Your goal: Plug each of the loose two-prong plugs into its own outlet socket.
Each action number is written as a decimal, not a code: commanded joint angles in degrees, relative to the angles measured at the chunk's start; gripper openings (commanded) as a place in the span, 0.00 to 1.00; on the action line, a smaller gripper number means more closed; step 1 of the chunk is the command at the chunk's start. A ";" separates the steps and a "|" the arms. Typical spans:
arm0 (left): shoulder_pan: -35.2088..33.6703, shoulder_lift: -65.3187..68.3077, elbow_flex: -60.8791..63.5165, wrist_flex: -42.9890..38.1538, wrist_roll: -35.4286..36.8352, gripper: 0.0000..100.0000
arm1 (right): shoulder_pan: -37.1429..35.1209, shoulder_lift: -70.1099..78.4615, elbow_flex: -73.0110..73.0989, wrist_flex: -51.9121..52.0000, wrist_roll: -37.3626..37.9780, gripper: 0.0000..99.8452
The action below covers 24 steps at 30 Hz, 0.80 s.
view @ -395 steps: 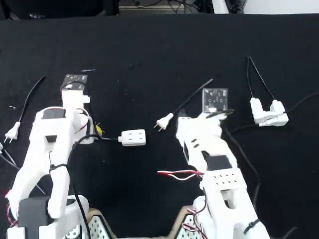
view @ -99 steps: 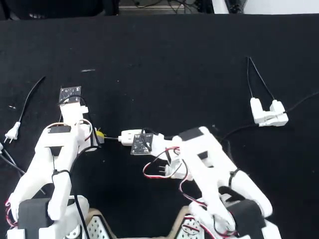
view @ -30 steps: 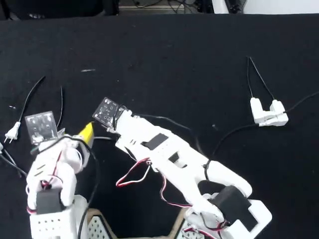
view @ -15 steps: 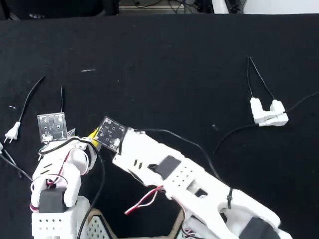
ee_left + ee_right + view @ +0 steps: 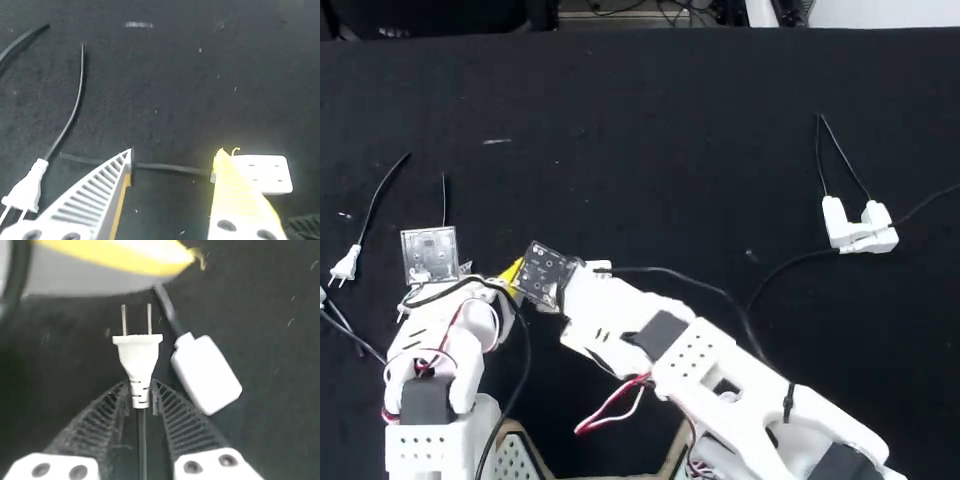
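My right gripper (image 5: 139, 390) is shut on the neck of a white two-prong plug (image 5: 136, 352). Its prongs point toward the left gripper's yellow finger (image 5: 115, 257). A white outlet socket (image 5: 206, 374) lies on the black table just beside the plug, with its black cord running off under that finger. My left gripper (image 5: 175, 155) is open and straddles this cord (image 5: 170, 168), and the socket (image 5: 262, 172) lies just past its yellow finger (image 5: 235, 192). In the high view both wrists meet at the front left, where the yellow finger (image 5: 508, 270) touches the right arm's wrist (image 5: 545, 275).
A second loose white plug (image 5: 25, 190) with a thin black cord lies beside the left gripper's white finger. Another plug (image 5: 342, 268) lies at the far left edge. A white outlet block (image 5: 860, 226) with cords sits at the right. The table's far back strip is bare black cloth.
The right arm has swung across to the left with the plug, ending close against the left gripper. The left wrist rose slightly and turned.
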State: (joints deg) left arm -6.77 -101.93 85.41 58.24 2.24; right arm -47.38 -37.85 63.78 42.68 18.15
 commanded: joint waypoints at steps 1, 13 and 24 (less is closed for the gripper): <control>0.66 -0.18 -0.84 -0.62 -0.62 0.26 | 2.64 -1.63 -3.21 10.46 0.00 0.01; 0.31 -0.26 -1.27 1.32 -0.26 0.26 | 1.76 7.69 2.42 -0.79 2.73 0.13; 0.22 -0.26 -1.27 1.41 -0.26 0.26 | -2.73 13.85 -1.10 -2.37 2.29 0.14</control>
State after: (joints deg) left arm -6.59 -101.93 85.49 59.38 2.07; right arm -49.32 -24.31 65.89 42.15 20.88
